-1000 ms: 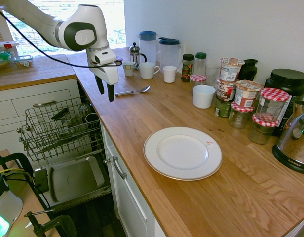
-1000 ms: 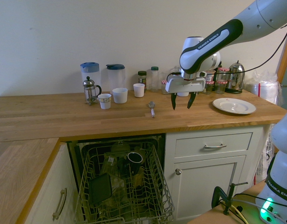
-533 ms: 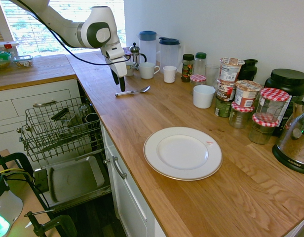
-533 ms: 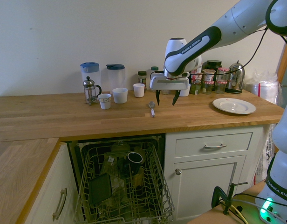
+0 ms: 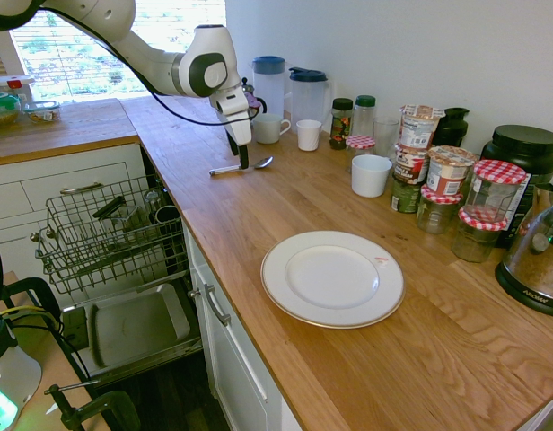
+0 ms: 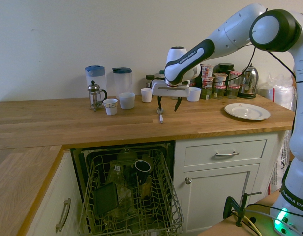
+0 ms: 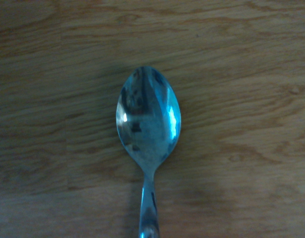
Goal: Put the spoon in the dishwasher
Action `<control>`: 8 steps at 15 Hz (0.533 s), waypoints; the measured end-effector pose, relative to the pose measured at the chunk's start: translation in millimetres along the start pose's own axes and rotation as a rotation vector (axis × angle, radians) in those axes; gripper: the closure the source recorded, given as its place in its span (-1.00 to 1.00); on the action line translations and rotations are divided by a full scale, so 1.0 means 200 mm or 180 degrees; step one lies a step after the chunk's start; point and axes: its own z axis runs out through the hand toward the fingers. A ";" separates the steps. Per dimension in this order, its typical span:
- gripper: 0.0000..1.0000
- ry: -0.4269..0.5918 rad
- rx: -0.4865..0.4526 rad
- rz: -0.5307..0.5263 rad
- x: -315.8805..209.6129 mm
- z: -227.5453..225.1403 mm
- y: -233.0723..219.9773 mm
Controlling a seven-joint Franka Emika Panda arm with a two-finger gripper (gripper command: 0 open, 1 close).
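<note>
Reaching down, first exterior view: the pincer [image 5: 238, 160] is low over the tabletop [image 5: 205, 206], right at the spoon [image 5: 265, 162]; touching or not, I cannot tell.
Plate, same view: the white plate [image 5: 333, 279] lies on the tabletop, well apart from the spoon.
Dishwasher, same view: the dishwasher [image 5: 137, 325] stands open below the tabletop, wire rack [image 5: 106, 238] out.
Pincer, second exterior view: fingers apart, pointing down, one by the spoon's bowl end, nothing clamped between them.
Rack, same view: a dark mug [image 6: 142, 167] sits in it.
Spoon, wrist view: shiny oval bowl on the wood grain, the handle running out of view at the picture's edge.
</note>
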 end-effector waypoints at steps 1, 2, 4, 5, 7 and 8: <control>-1.00 -0.0003 -0.0011 0.0005 0.00 0.04 -0.02; -1.00 -0.0006 -0.0024 0.0004 0.00 0.07 -0.05; -1.00 -0.0003 -0.0054 -0.0002 0.00 0.12 -0.08; -1.00 0.0000 -0.0067 -0.0007 0.00 0.13 -0.10; -1.00 0.0006 -0.0100 -0.0023 -0.01 0.14 -0.11; 1.00 0.0008 -0.0120 -0.0033 -0.02 0.14 -0.12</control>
